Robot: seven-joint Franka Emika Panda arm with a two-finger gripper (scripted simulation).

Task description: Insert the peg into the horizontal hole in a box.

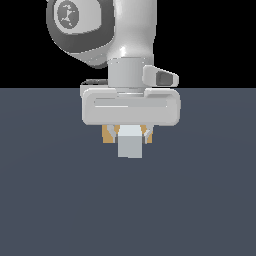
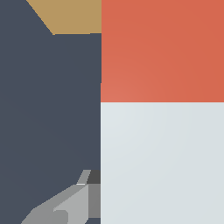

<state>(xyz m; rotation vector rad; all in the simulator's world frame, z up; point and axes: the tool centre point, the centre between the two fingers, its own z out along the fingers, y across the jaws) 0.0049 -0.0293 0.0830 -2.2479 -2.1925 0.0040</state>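
In the exterior view the peg points toward the camera, and only its pale grey-white square end shows. My gripper is shut on it from above, just over the dark floor. Slivers of the tan box peek out behind the peg on both sides. The wrist view shows the peg close up, red-orange at one end and pale on the other half, with a corner of the box beyond the red end. One grey finger lies against the pale half. The hole is hidden.
A flat dark blue-grey floor spreads around the gripper. The white arm and hand hang over the peg and cover most of the box in the exterior view.
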